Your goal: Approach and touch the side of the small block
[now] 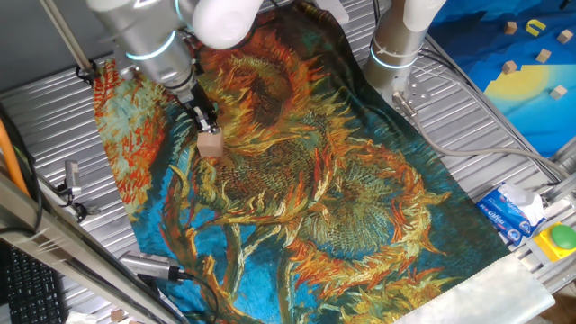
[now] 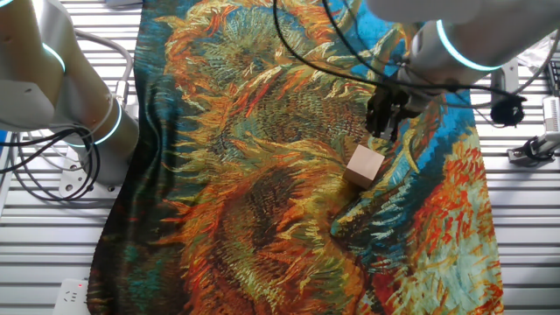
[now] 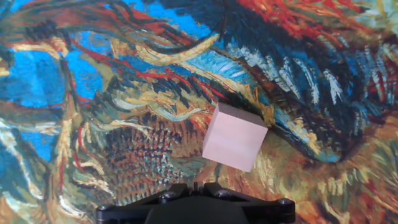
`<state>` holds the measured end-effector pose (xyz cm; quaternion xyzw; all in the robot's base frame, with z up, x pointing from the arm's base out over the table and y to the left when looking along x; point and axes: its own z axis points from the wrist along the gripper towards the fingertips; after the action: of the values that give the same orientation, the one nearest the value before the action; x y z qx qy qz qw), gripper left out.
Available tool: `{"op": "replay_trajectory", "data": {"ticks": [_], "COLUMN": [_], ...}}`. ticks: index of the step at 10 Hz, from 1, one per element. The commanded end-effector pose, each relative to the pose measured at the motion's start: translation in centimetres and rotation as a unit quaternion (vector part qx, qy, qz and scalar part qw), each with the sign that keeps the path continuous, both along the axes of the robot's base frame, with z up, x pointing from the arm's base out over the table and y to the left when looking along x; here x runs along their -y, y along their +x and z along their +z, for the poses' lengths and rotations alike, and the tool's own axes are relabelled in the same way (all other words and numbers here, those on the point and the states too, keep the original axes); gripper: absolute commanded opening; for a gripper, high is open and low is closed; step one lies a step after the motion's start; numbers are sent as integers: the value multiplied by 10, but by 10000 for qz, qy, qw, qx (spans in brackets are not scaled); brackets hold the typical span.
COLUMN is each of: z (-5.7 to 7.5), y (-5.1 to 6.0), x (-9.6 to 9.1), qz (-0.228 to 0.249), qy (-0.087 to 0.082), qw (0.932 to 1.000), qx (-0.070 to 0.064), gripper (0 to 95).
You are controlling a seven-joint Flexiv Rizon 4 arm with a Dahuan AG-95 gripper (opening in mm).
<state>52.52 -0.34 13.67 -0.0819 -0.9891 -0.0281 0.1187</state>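
The small block [image 1: 211,144] is a plain light-tan wooden cube resting on the sunflower-painting cloth [image 1: 342,198]. It also shows in the other fixed view [image 2: 364,165] and in the hand view [image 3: 235,137], tilted a little to the right of centre. My gripper [image 1: 205,121] hangs just above and behind the block, fingers pointing down. In the other fixed view my gripper [image 2: 385,129] is up and to the right of the block with a small gap. In the hand view my gripper [image 3: 194,186] has its fingers pressed together and holds nothing.
A second arm's base [image 1: 400,45] stands at the cloth's far edge, also seen in the other fixed view [image 2: 79,114]. A blue and yellow mat [image 1: 531,81] with tiny wooden pieces lies at the right. A green button [image 1: 562,236] and a blue packet [image 1: 504,211] sit near the right edge.
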Motion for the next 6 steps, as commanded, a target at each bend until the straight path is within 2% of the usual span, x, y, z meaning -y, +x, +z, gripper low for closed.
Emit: {"op": "replay_trajectory", "data": {"ticks": [1, 6], "z": [0, -3], "y": [-2, -2], "x": [1, 2], "qz": [-144, -147], "qy": [-60, -19], "qw": [9977, 9980], "qx": [666, 614], "gripper": [0, 0]}}
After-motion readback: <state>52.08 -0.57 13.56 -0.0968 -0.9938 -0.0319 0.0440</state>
